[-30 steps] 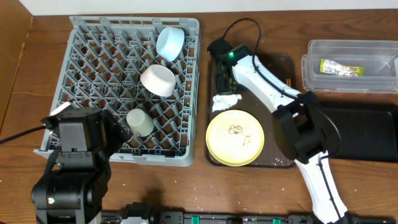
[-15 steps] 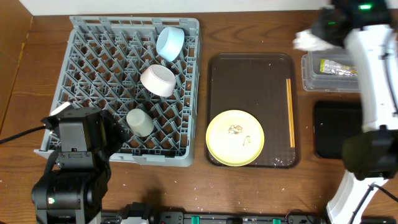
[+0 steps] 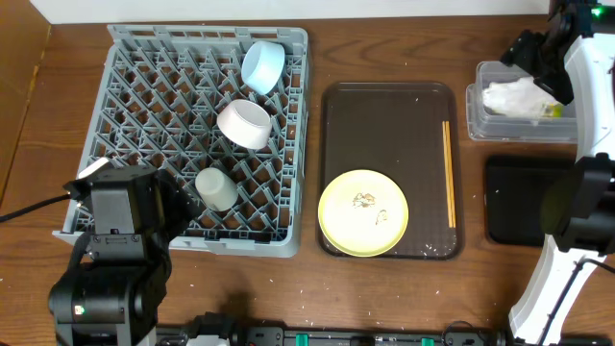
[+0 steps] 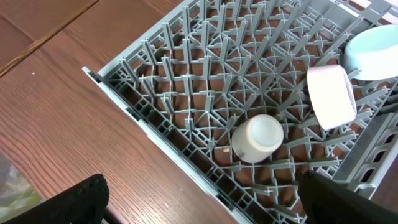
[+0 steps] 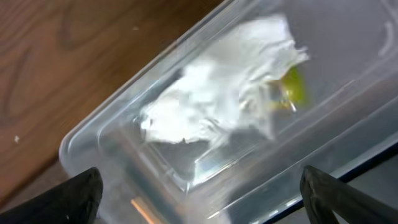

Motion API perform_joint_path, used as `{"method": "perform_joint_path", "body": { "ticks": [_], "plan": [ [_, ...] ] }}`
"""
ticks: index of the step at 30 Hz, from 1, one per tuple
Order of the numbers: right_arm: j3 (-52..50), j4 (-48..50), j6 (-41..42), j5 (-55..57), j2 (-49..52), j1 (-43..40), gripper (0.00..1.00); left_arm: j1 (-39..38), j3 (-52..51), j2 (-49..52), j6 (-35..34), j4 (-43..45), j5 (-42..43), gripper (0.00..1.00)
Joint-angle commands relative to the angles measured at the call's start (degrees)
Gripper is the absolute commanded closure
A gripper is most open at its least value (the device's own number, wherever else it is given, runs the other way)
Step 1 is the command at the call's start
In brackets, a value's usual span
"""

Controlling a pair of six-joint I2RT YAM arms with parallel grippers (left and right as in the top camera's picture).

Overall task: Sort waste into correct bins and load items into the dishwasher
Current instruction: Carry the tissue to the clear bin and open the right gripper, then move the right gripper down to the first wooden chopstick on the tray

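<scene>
Hovering above the clear plastic bin (image 3: 474,113) at the far right of the table (image 3: 384,288) with the right gripper (image 5: 199,202), spreading its fingers (image 5: 78,196) wide and gripping nothing. Looking down from that wrist onto a crumpled white napkin (image 5: 217,99) lying inside the bin, touching a yellow-green wrapper (image 5: 295,87) that is peeking out at its right edge. Showing, from overhead, the same napkin bunched in the middle of the bin. Showing also a black bin (image 3: 519,207) just nearer than the clear one, partly hidden by the right arm.

Carrying, on a dark brown tray (image 3: 384,115) left of both bins, a yellow plate (image 3: 363,212) with a few scraps on it at the near end and a pair of chopsticks (image 3: 447,173) lying along the right side, apart from the plate.

Holding, in the grey dishwasher rack (image 3: 144,86) at the left of the table, a light blue bowl (image 3: 261,65) tipped on edge at the far right, a white bowl (image 3: 243,123) tipped just nearer than it, and a small white cup (image 3: 216,189) standing on end toward the near edge.

Hanging over the near left corner of the rack with the left gripper (image 4: 208,205), spreading its fingers (image 4: 74,199) wide as well and gripping nothing.
</scene>
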Motion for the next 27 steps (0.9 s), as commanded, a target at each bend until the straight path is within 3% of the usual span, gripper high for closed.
{"method": "perform_joint_path", "body": {
  "ticks": [1,8,9,12,15,19,24,27],
  "plan": [
    [0.22,-0.98,-3.3,-2.32,-5.75,-0.02,0.01,0.2,0.57,0.0,-0.09,-0.2,-0.55,0.02],
    [0.22,-1.09,-20.74,-27.1,-16.22,1.62,0.02,0.2,0.57,0.0,-0.07,-0.2,-0.57,0.02],
    [0.22,-1.84,-21.62,-28.41,-17.07,2.32,0.08,0.2,0.57,0.0,-0.07,-0.2,-0.55,0.02],
    [0.22,-5.49,-21.66,-28.44,-18.01,5.64,0.44,0.2,0.57,0.0,-0.09,-0.2,-0.57,0.02],
    [0.02,-9.97,-21.64,-24.09,-16.85,10.78,0.57,0.2,0.57,0.0,-0.07,-0.2,-0.57,0.02],
    [-1.95,-13.0,-19.71,-14.25,-12.98,18.43,0.62,0.2,0.57,0.0,-0.07,-0.2,-0.55,0.02],
    [-7.17,-13.33,-12.13,-0.68,-6.6,25.57,0.64,0.2,0.57,0.0,-0.09,-0.2,-0.57,0.02],
    [-9.14,-13.33,-10.23,1.46,-2.93,27.02,0.62,0.2,0.57,0.0,-0.07,-0.2,-0.55,0.02]
  ]
}}
